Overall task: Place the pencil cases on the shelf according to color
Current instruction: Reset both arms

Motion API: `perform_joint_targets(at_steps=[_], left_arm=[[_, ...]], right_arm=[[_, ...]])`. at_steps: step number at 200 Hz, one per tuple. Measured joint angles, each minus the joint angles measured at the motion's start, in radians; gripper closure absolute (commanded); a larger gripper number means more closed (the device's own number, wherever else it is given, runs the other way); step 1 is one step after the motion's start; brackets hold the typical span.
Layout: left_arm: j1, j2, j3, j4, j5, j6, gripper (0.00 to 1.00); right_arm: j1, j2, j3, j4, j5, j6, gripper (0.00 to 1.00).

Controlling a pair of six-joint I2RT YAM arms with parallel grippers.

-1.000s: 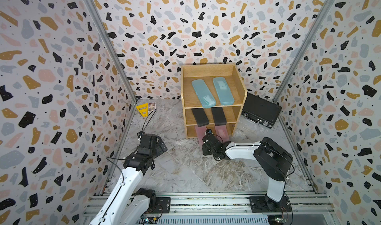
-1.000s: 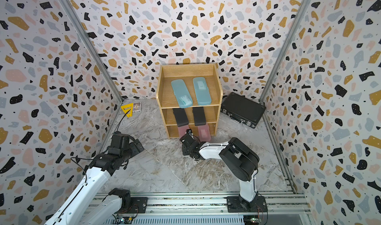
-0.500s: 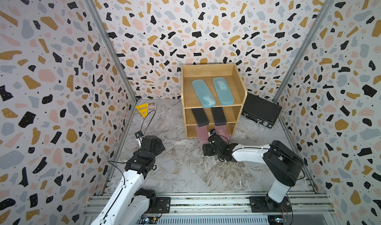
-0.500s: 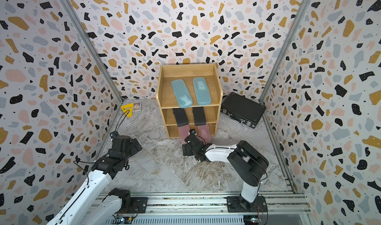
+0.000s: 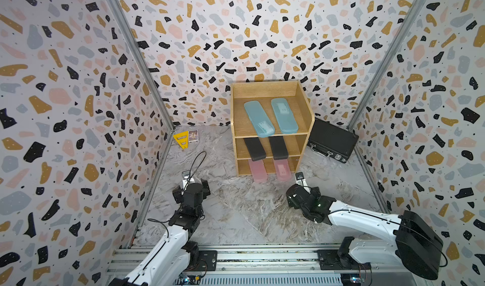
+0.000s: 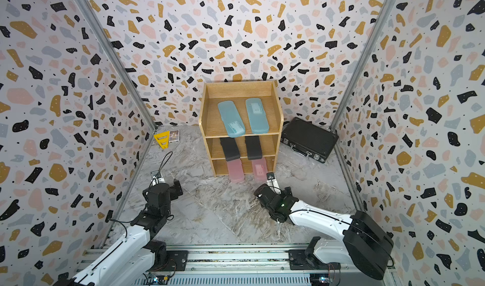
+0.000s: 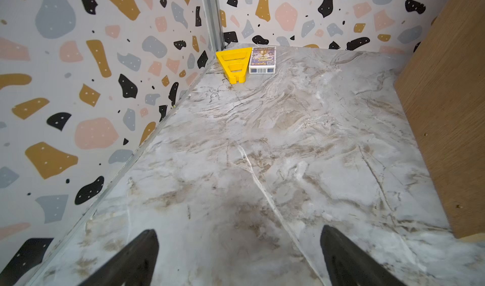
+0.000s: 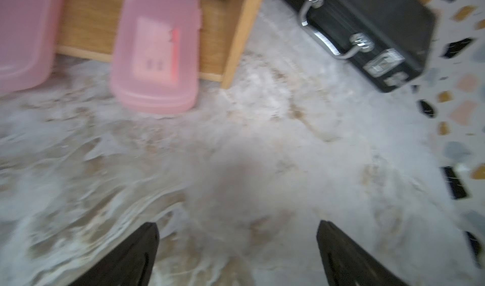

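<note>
The right hand (image 8: 237,228) has released the translucent pink pencil case (image 5: 282,169) and drawn back over the marbled desk (image 5: 249,214) — now spread wide, empty. The case lies on the bottom tier of the light oak wooden shelf (image 5: 265,89) beside its pink twin (image 5: 258,170); with teal cases (image 5: 258,118) on top and black cases (image 5: 254,148) between, sorting looks finished.

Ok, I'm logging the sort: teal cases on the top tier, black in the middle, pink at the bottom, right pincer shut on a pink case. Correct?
No: the right pincer is open and empty; the right wrist view shows its jaws wide apart, short of the pink case. On the shelf, teal cases on top, black cases in the middle, pink at the bottom: right.
</note>
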Motion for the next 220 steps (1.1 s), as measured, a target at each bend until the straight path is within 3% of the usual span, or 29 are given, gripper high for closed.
perform_joint_targets(at_steps=[33, 68, 101, 116, 132, 176, 220], left_arm=[[0.0, 0.232, -0.011, 0.23, 0.027, 0.093, 0.0], [0.0, 0.355, 0.085, 0.28, 0.053, 0.144, 0.0], [0.004, 0.405, 0.138, 0.332, 0.08, 0.171, 0.0], [0.024, 0.512, 0.103, 0.515, 0.104, 0.181, 0.0], [0.044, 0.557, 0.084, 0.482, 0.127, 0.181, 0.0], [0.068, 0.549, 0.081, 0.521, 0.168, 0.18, 0.0], [0.068, 0.55, 0.081, 0.541, 0.18, 0.18, 0.0]], right_arm=[[-0.165, -0.19, -0.046, 0.039, 0.147, -0.098, 0.0], [-0.409, -0.255, -0.246, 0.451, 0.114, -0.382, 0.0], [-0.612, -0.021, -0.376, 0.868, -0.01, -0.497, 0.0], [-0.64, 0.13, -0.385, 1.034, -0.048, -0.537, 0.0], [-0.66, 0.249, -0.374, 1.16, -0.104, -0.566, 0.0], [-0.756, 0.327, -0.342, 1.325, -0.306, -0.58, 0.0], [-0.792, 0.349, -0.309, 1.286, -0.407, -0.565, 0.0]])
